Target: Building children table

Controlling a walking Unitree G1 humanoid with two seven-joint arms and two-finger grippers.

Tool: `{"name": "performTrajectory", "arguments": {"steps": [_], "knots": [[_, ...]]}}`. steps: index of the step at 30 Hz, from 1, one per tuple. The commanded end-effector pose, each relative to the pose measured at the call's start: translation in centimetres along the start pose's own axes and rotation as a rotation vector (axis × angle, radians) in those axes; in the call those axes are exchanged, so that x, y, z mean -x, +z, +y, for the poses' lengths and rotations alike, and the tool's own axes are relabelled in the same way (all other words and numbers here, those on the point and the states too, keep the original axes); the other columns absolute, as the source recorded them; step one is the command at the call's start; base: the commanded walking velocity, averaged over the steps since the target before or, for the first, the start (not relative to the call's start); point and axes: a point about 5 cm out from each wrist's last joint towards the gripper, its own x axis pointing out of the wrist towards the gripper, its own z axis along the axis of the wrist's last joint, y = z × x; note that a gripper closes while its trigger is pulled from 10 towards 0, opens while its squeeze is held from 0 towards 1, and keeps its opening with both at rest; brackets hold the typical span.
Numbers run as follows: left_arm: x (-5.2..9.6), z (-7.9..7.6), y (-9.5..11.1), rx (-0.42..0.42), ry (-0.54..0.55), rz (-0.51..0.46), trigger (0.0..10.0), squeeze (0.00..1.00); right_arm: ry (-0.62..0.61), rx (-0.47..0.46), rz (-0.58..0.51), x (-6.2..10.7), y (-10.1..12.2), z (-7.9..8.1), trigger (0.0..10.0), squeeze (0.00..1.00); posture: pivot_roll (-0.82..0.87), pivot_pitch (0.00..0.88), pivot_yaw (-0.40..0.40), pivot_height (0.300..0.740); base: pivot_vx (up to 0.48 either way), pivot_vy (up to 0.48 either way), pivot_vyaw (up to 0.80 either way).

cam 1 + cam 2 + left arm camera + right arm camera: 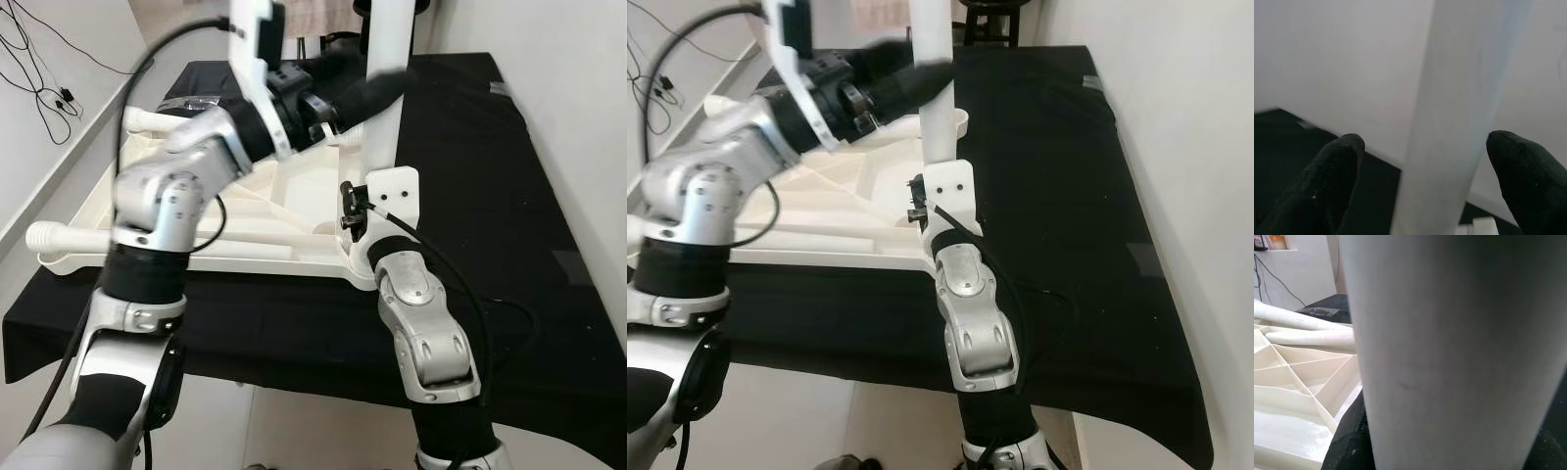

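Currently a leg-fitting step: right claw [368, 211] clamps the upright white leg [388, 59] at the tabletop [294, 186] corner; left claw [1425, 161], open, straddles it. Next: seat it squarely.

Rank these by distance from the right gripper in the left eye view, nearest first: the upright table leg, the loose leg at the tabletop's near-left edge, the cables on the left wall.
1. Upright table leg: the right gripper is on it.
2. Loose leg: lying at the near-left edge of the upturned tabletop.
3. Wall cables: far left, beyond the table.
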Motion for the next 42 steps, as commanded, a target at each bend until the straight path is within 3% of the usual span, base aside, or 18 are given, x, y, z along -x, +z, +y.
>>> {"name": "performTrajectory", "arguments": {"steps": [1,5,7,8,9,10,16,26,27,29,30,35,38,39,42], "knots": [[-0.2,0.0,-0.5,0.013,-0.023,0.037,10.0,0.0,0.078,-0.027,0.176,0.5,-3.0,2.0,10.0,0.0,0.05,0.127,0.057,0.74,0.0,0.0,0.0],[-0.3,0.0,-0.9,-0.009,-0.037,0.079,10.0,0.0,0.083,-0.031,0.172,0.6,-2.9,2.1,10.0,0.0,0.05,0.131,0.059,0.74,0.0,0.0,0.0],[-0.6,0.1,-0.7,-0.074,-0.053,0.106,10.0,0.0,0.088,-0.034,0.17,0.6,-2.9,2.3,10.0,0.0,0.06,0.133,0.063,0.74,0.0,0.0,0.0],[-0.8,0.2,-0.4,-0.103,-0.057,0.109,9.5,0.0,0.091,-0.036,0.17,0.6,-2.9,2.3,10.0,0.0,0.06,0.133,0.064,0.74,0.0,0.0,0.0],[-1.0,0.2,-0.1,-0.135,-0.055,0.102,3.9,0.0,0.094,-0.037,0.169,0.6,-2.9,2.4,10.0,0.0,0.06,0.133,0.064,0.74,0.0,0.0,0.0],[-1.2,0.3,0.4,-0.161,-0.052,0.09,0.0,0.0,0.097,-0.038,0.169,0.7,-2.8,2.5,10.0,0.0,0.06,0.134,0.066,0.74,0.0,0.0,0.0],[-1.5,0.2,1.0,-0.222,-0.054,0.078,0.0,0.0,0.102,-0.041,0.168,0.7,-2.8,2.7,10.0,0.0,0.06,0.134,0.065,0.74,0.0,0.0,0.0],[-1.7,-0.9,0.6,-0.185,-0.11,0.063,0.0,0.0,0.108,-0.033,0.169,0.6,-2.9,2.6,10.0,0.0,0.05,0.129,0.061,0.74,0.0,0.0,0.0],[-1.6,-1.0,0.4,-0.17,-0.112,0.056,0.0,0.0,0.125,-0.045,0.153,0.5,-2.7,2.5,10.0,0.72,0.05,0.128,0.062,0.74,0.0,0.0,0.0],[-1.6,-1.0,0.4,-0.17,-0.112,0.056,0.0,0.0,0.125,-0.045,0.153,0.5,-2.7,2.5,10.0,0.72,0.05,0.128,0.062,0.74,0.0,0.0,0.0],[-1.6,-0.9,0.3,-0.16,-0.111,0.05,0.0,0.0,0.149,-0.059,0.132,0.5,-2.4,2.4,10.0,1.0,0.05,0.128,0.062,0.74,0.0,0.0,0.0],[-1.6,-1.0,0.0,-0.132,-0.106,0.031,0.0,0.0,0.298,-0.109,-0.015,-0.4,-0.4,1.5,10.0,1.0,0.04,0.127,0.058,0.74,0.0,0.0,0.0],[-1.7,-1.1,-0.1,-0.115,-0.105,0.015,0.0,0.0,0.497,-0.077,-0.104,-0.9,1.1,-0.2,10.0,1.0,0.04,0.127,0.05,0.74,0.0,0.0,0.0],[-1.7,-1.1,-0.1,-0.111,-0.103,0.01,0.0,0.0,0.558,-0.056,-0.117,-1.0,1.3,-0.6,10.0,0.22,0.04,0.126,0.049,0.74,0.0,0.0,0.0],[-1.7,-1.2,0.0,-0.109,-0.101,0.008,0.0,0.0,0.592,-0.042,-0.123,-1.0,1.4,-0.8,10.0,0.22,0.04,0.126,0.049,0.74,0.0,0.0,0.0]]}}
